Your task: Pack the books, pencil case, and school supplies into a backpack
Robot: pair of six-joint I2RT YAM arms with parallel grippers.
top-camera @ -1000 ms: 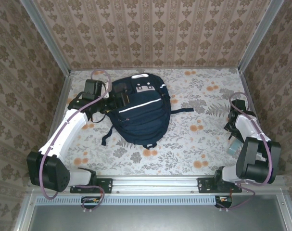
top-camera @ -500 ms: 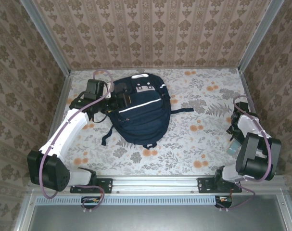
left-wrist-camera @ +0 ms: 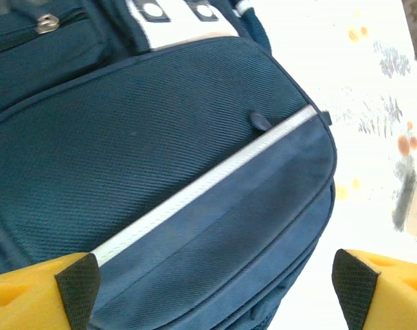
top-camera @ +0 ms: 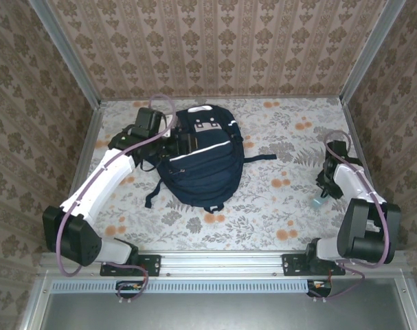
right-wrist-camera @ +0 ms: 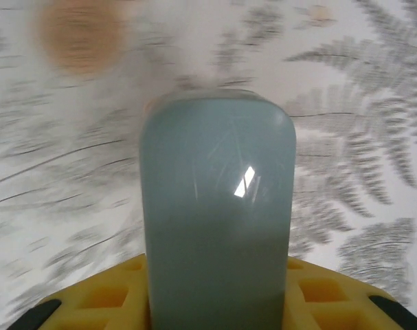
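Backpack [top-camera: 201, 161] [left-wrist-camera: 160, 151] lies flat on the floral table [top-camera: 277, 206]. The left gripper [top-camera: 170, 141] [left-wrist-camera: 215, 289] hangs over its front panel, jaws spread wide and holding nothing. Well to the backpack's right, the right gripper [top-camera: 325, 182] [right-wrist-camera: 211, 313] straddles a pale blue rounded object [top-camera: 319, 202] [right-wrist-camera: 217, 206]; the jaws clamp it.

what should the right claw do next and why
Probably keep the right claw closed on the pale blue-grey block and carry it toward the backpack: the block sits between its pads, which seem to press against its sides.
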